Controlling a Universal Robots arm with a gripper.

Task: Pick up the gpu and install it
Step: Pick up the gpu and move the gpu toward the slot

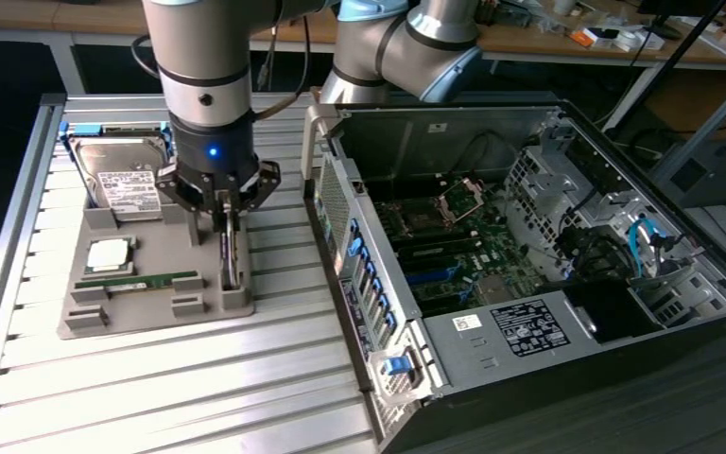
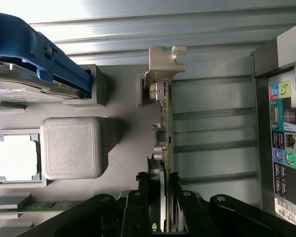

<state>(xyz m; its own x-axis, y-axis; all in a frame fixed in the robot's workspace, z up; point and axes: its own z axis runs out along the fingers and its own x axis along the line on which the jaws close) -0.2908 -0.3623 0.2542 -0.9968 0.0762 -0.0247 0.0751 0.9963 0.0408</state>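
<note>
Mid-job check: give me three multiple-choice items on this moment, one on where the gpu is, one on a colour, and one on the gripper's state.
1. Where is the gpu?
A. Standing on edge in the grey tray
B. Seated in the computer case
C. Lying flat on the slatted table

2. What colour is the carrier around the hard drive?
A. Red
B. Blue
C. Yellow

3. What is the gripper doing?
A. Hanging wide open over the case
B. Holding the memory stick
C. Closed on the gpu

Answers:
1 A: the card stands upright in a slot of the tray, outside the case.
2 B: the frame along the drive's edge is plainly blue.
3 C: the wrist view shows a finger pressed against each face of the card.
</note>
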